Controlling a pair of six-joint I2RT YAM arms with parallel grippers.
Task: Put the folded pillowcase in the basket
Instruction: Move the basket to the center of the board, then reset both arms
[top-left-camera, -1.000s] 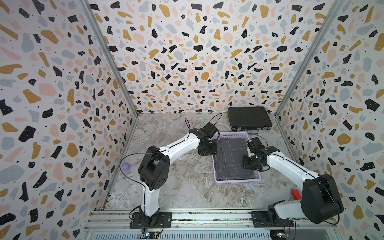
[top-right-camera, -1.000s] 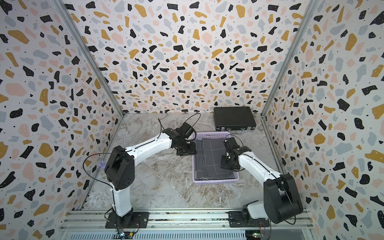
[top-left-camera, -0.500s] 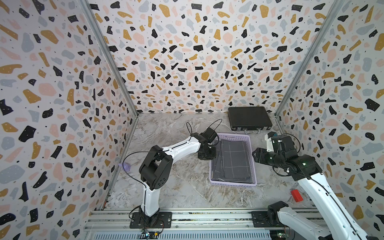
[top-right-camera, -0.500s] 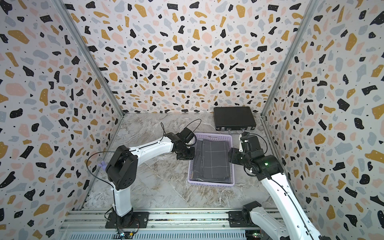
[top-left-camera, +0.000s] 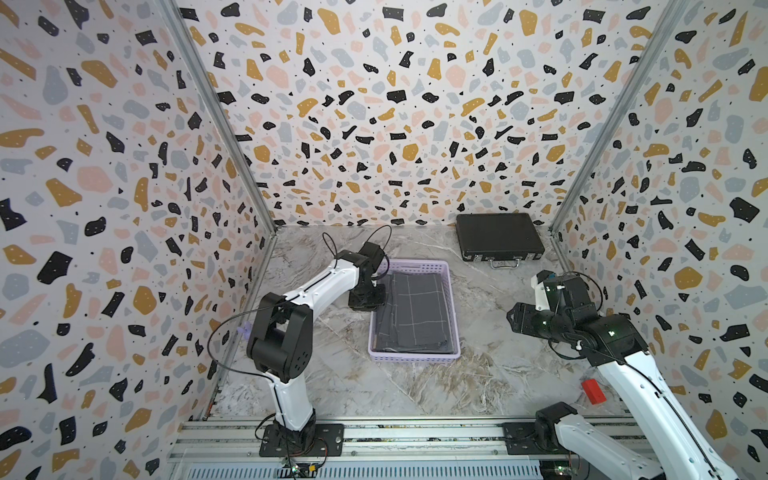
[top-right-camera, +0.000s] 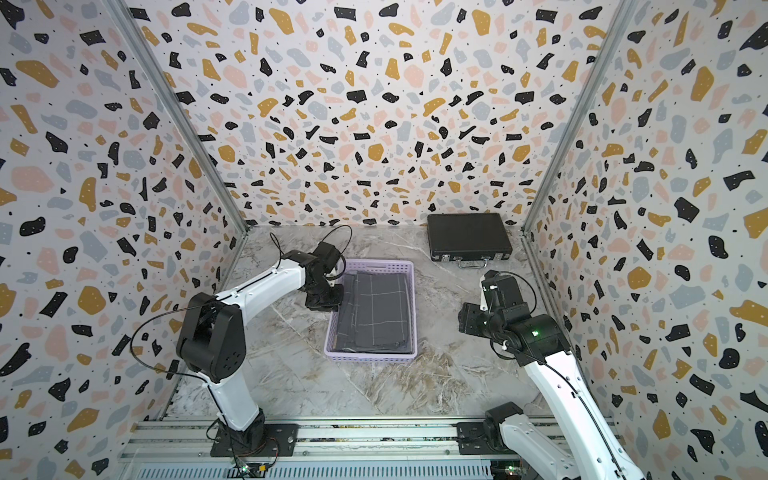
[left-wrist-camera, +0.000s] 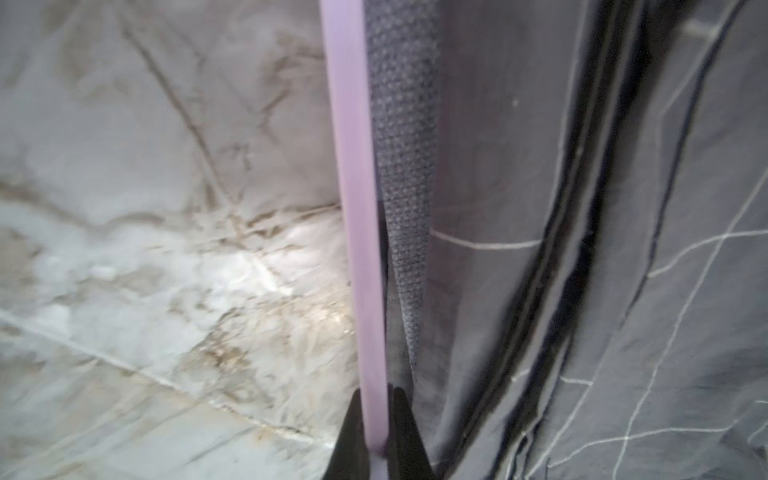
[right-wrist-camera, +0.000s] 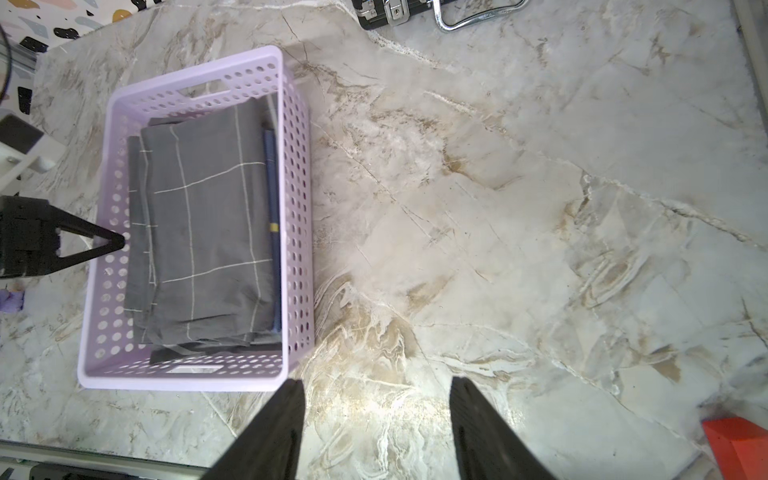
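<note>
Gripping the rim of the basket (left-wrist-camera: 349, 166) with pillowcase (right-wrist-camera: 208, 228) inside, left tool (left-wrist-camera: 377, 390); right tool (right-wrist-camera: 376, 382) spread, empty.

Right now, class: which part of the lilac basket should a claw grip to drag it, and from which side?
Probably the rolled rim of a long wall of the basket, from above, one finger inside, one outside: the wall is thin and upright; the pillowcase covers most of its floor. The left claw pinches it so.

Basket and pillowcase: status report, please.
Left end effector shut on basket rim. Right end effector open, empty, clear of basket. Pillowcase folded, lying inside basket. Black case at back, not in the way.
</note>
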